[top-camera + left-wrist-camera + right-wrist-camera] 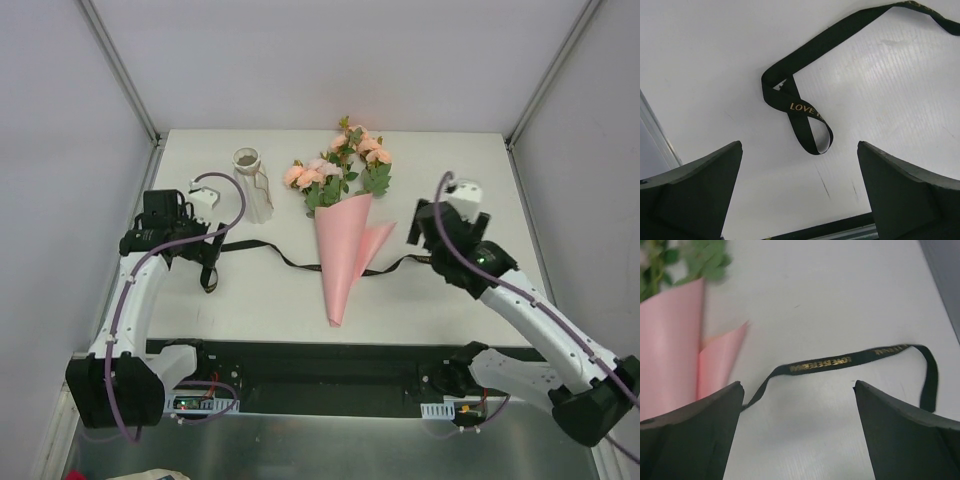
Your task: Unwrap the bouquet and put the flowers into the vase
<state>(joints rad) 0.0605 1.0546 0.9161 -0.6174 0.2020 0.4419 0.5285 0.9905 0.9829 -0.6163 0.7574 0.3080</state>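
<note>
1. Left gripper (800, 144): positioned well to the left of the bouquet (345, 250), above the table (470, 300). The jaws stand wide apart with nothing between them.

2. Black ribbon (805, 117), left end: lies flat on the table left of the bouquet, folded into a small loop just ahead of the left fingers (705, 185). It is not in contact with them. Gold lettering is visible on the band.

3. Vase (253, 185): stands on the table left of the bouquet, level with the blooms, mouth up and unoccupied.

4. Bouquet: lies flat at mid-table, the tip of its pink paper cone toward the arm bases. The flowers (340, 165) protrude from the far, open end of the cone. The ribbon meets the cone at mid-length on both sides; whether it passes around or under the paper cannot be determined.

5. Ribbon, right end: runs across the table to the right of the bouquet and curls back on itself.

6. Right gripper (798, 384): positioned to the right of the bouquet, above the ribbon's right run. The jaws stand wide apart and hold nothing.
</note>
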